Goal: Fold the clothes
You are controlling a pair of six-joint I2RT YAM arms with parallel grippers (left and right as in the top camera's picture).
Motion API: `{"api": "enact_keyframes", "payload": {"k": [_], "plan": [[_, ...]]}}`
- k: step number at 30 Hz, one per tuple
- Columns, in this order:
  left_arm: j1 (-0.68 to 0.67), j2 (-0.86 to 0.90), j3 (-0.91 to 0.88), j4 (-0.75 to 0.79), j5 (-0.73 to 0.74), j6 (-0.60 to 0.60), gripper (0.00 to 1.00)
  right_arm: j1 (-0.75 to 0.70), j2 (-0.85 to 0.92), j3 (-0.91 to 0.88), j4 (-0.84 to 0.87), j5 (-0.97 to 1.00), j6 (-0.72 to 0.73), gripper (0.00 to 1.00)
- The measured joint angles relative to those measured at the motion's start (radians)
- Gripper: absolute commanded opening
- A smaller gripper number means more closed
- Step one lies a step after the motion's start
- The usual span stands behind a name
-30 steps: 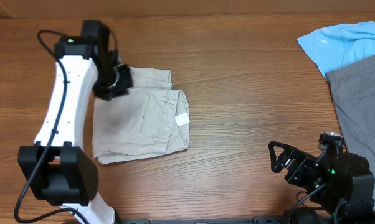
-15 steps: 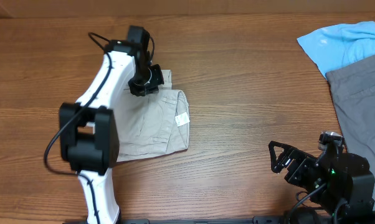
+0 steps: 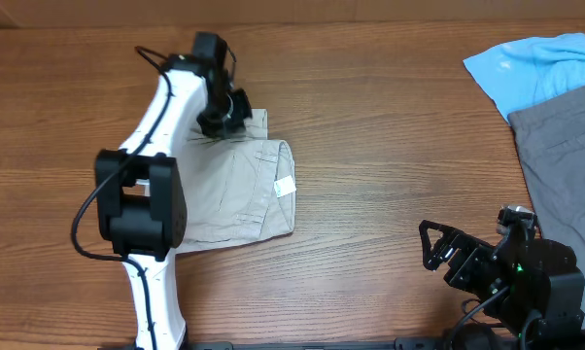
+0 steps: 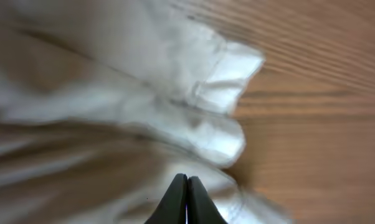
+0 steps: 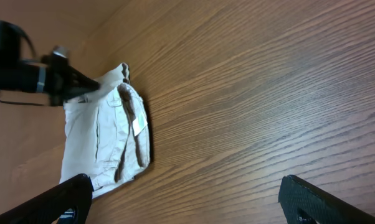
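Observation:
The beige shorts (image 3: 229, 190) lie folded on the wooden table at the left, with a small white tag (image 3: 285, 186) on their right edge. My left gripper (image 3: 224, 112) is over the shorts' far top edge. In the left wrist view its fingers (image 4: 187, 193) are pressed together just above the blurred pale fabric (image 4: 113, 112), with nothing visible between them. My right gripper (image 3: 438, 255) is open and empty at the front right, far from the shorts. Its wrist view shows its wide-apart fingers (image 5: 190, 202) and the shorts (image 5: 106, 137) in the distance.
A light blue shirt (image 3: 540, 68) lies at the back right corner. Grey trousers (image 3: 565, 165) lie along the right edge, partly over the shirt. Bare wood separates the shorts from the right arm.
My left arm swung right from the shorts' upper left to their top edge, then shifted slightly back and left. The shorts and the right arm have not moved.

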Motion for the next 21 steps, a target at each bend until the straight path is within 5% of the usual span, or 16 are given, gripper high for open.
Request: {"api": "enact_keyframes", "payload": {"k": [3, 6, 13, 21], "plan": [[0.022, -0.013, 0.126, -0.172, 0.010, 0.053, 0.71, 0.000, 0.000, 0.000, 0.001, 0.000, 0.000, 1.00], [0.042, -0.055, 0.229, -0.331, -0.015, 0.112, 1.00, 0.000, 0.000, 0.000, 0.001, 0.000, 0.000, 1.00], [0.164, -0.163, 0.317, -0.552, -0.137, 0.233, 1.00, 0.000, 0.000, 0.000, 0.001, 0.006, 0.000, 1.00], [0.435, -0.164, 0.235, -0.556, -0.047, 0.420, 1.00, 0.000, 0.000, 0.000, 0.001, 0.006, 0.000, 1.00]]}}
